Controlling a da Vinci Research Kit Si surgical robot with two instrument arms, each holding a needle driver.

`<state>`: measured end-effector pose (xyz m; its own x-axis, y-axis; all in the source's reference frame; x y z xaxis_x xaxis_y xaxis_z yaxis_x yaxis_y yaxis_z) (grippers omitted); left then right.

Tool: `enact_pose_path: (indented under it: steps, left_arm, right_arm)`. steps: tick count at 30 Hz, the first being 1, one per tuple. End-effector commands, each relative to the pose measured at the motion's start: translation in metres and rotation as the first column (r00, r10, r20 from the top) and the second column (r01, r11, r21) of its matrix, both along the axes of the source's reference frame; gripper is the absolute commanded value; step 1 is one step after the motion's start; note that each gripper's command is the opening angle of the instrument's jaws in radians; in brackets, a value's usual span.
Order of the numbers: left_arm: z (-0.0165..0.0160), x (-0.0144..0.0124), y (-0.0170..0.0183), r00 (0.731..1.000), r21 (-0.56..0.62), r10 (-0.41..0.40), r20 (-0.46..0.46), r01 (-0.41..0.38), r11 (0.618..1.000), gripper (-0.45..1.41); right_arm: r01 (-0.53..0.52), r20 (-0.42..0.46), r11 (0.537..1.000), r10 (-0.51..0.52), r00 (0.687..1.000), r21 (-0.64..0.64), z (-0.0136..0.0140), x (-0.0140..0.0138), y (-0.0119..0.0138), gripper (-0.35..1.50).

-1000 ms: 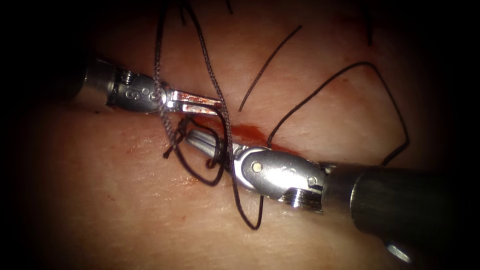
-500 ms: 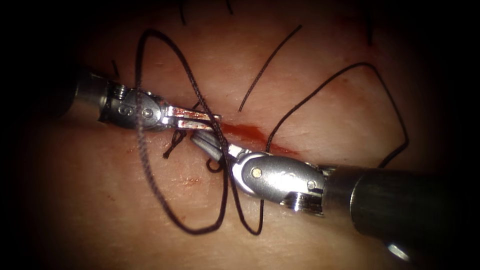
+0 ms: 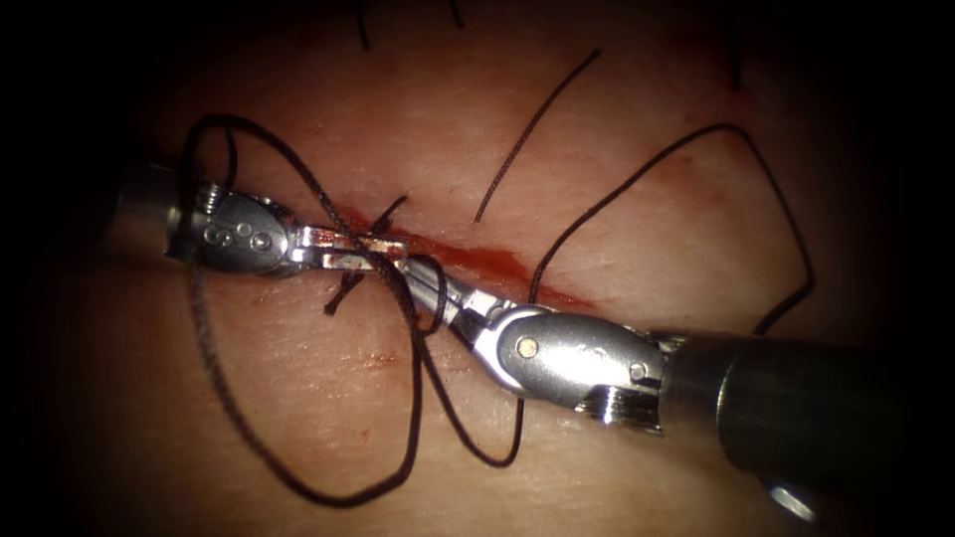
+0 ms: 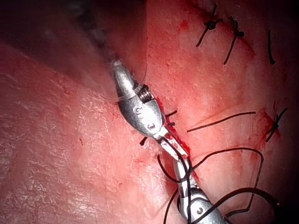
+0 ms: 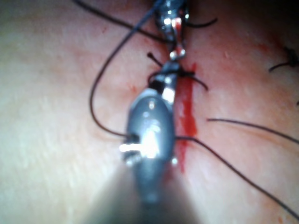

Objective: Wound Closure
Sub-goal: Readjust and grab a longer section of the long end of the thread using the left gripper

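The cut (image 3: 497, 267) runs across the tissue (image 3: 298, 398), wet with red fluid. My left tool (image 3: 396, 249) comes in from the left, its jaws lying along the cut and shut on the dark thread (image 3: 199, 328) where it crosses them. From there the thread swings out in a wide loop over the left tool's wrist and down across the near side. My right tool (image 3: 400, 270) points at the left tool's jaw tips, its jaws shut, with a small turn of thread (image 3: 436, 290) wound round them. The two tools (image 4: 183, 154) (image 5: 170, 77) meet tip to tip.
A short thread tail (image 3: 338, 296) sticks out just below the jaws. Loose thread ends (image 3: 537, 127) and a long curve of thread (image 3: 736, 134) lie on the far side. Tied stitches (image 4: 210, 23) (image 4: 275, 123) sit further along the tissue.
The left tool drew back to the left. The thread that ran upward fell into a wide loop at the lower left. The turn round the right jaws is still loose.
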<state>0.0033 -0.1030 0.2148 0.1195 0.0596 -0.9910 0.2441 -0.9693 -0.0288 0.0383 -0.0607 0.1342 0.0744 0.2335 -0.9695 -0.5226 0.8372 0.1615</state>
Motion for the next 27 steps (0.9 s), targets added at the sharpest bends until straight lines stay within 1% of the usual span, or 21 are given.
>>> enact_pose_path:
  steps: [1,8,13,19,27]
  left_arm:
    - [0.0006,-0.0003,-0.0008,1.0,0.001,-0.001,0.008,0.001,1.0,-0.45]
    - [0.0016,-0.0002,-0.0021,1.0,-0.018,-0.007,0.006,0.007,1.0,-0.45]
    - [0.0019,-0.0003,-0.0019,1.0,-0.019,-0.006,0.006,0.007,1.0,-0.45]
    - [0.0018,-0.0004,-0.0018,1.0,-0.018,-0.008,0.006,0.008,1.0,-0.45]
    - [0.002,0.0003,-0.0008,1.0,-0.014,-0.021,-0.007,0.021,1.0,-0.45]
  right_arm:
    - [-0.003,-0.004,1.0,0.003,1.0,-0.001,0.0006,0.0006,-0.0002,-0.35]
    - [-0.009,-0.017,1.0,0.009,1.0,-0.005,0.0002,0.0008,-0.0002,-0.35]
    - [-0.003,-0.025,1.0,0.003,1.0,-0.008,0.0001,0.0012,-0.0002,-0.35]
    - [0.01,-0.031,1.0,-0.011,0.999,-0.015,0.0,0.0023,-0.0009,-0.35]
    - [0.029,-0.027,1.0,-0.029,0.999,-0.011,0.0,0.0022,-0.001,-0.35]
